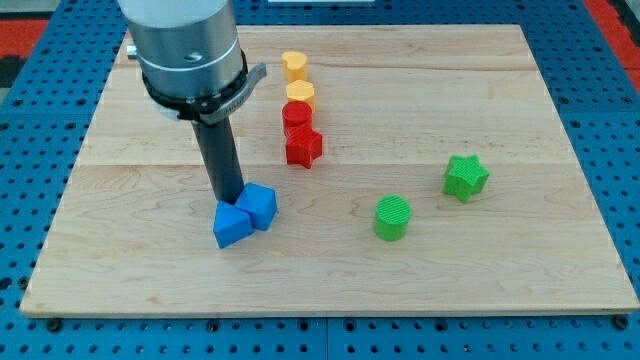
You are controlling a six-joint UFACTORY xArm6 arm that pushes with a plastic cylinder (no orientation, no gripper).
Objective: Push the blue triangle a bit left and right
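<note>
In the one camera view, my tip (pixel 229 199) comes down at the upper-left edge of two touching blue blocks on the pale, grained wooden table (pixel 150 270). I carry no fingers, only a straight dark rod. The blue triangle (pixel 232 226) lies at the view's lower left of the pair, the other blue block (pixel 259 205) against its right. A yellow heart (pixel 293 66), yellow hexagon (pixel 300 95), red cylinder (pixel 296 117) and red star (pixel 303 146) run in a column. A ribbed green cylinder (pixel 392 218) and green star (pixel 465 177) sit to the right.
</note>
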